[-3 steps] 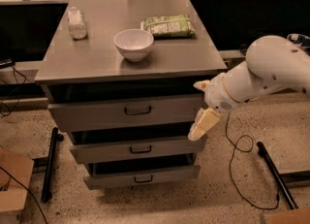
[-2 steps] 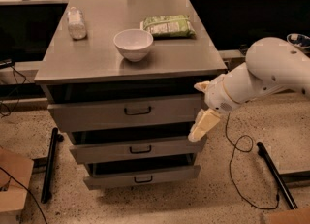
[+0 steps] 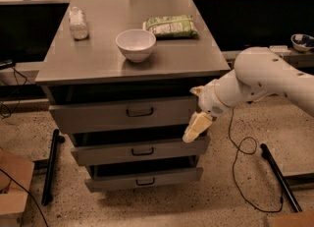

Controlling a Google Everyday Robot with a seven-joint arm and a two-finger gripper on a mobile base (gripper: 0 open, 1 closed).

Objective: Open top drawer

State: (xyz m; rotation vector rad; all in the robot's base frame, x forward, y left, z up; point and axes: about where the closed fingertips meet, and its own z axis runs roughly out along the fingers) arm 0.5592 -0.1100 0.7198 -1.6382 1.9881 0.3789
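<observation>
So, white arm (image 3: pixel 265 73) reaches in from the right, claw (image 3: pixel 197 127) hanging down by the right end of the top drawer (image 3: pixel 122 115), wide open. Three drawers (image 3: pixel 142 151); tabletop (image 3: pixel 98 61) has one bowl (image 3: pixel 136 44), one bottle (image 3: pixel 78 23), one green packet (image 3: pixel 170 25).

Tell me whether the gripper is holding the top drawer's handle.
No, the gripper hangs by the right end of the top drawer, well away from its centre handle.

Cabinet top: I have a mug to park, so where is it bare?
The front strip of the cabinet top, ahead of the white bowl, is bare, as is the stretch between bowl and small bottle. The green packet crowds the back right. The gripper hangs below, at the top drawer's lower right corner.
</observation>
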